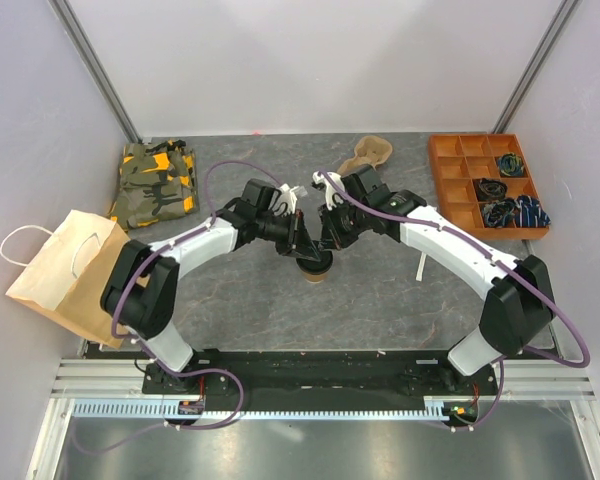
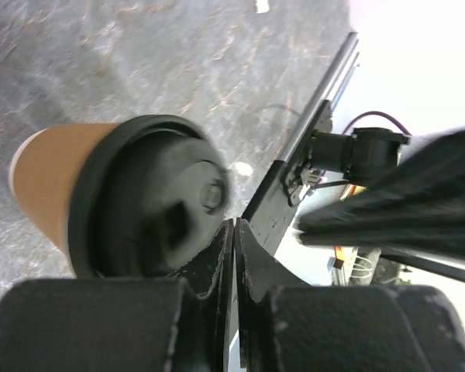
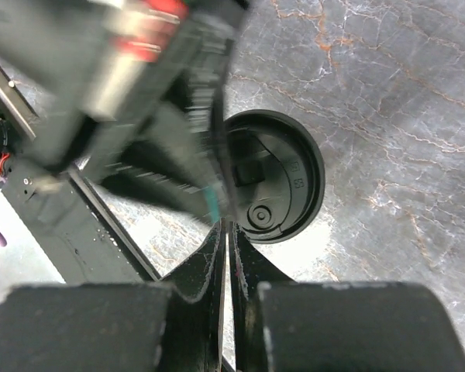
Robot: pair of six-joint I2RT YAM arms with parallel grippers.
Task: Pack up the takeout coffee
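The takeout coffee [image 1: 315,268], a tan paper cup with its black lid on, stands upright mid-table. Both grippers meet just above it. My left gripper [image 1: 302,246] comes in from the left and my right gripper [image 1: 327,244] from the right, tips close to the lid. In the left wrist view the cup [image 2: 50,182] and lid [image 2: 151,205] lie left of my shut left gripper [image 2: 236,232], which holds nothing. The right wrist view looks down on the lid [image 3: 283,182]; my right gripper [image 3: 231,232] is shut and empty at its near rim, and the blurred left gripper covers the lid's left part.
A brown paper bag [image 1: 65,275] with white handles lies at the left edge. A camouflage cloth [image 1: 157,183] is at the back left, a pulp carrier [image 1: 368,153] at the back centre, and an orange compartment tray [image 1: 436,170] holding small items at the back right.
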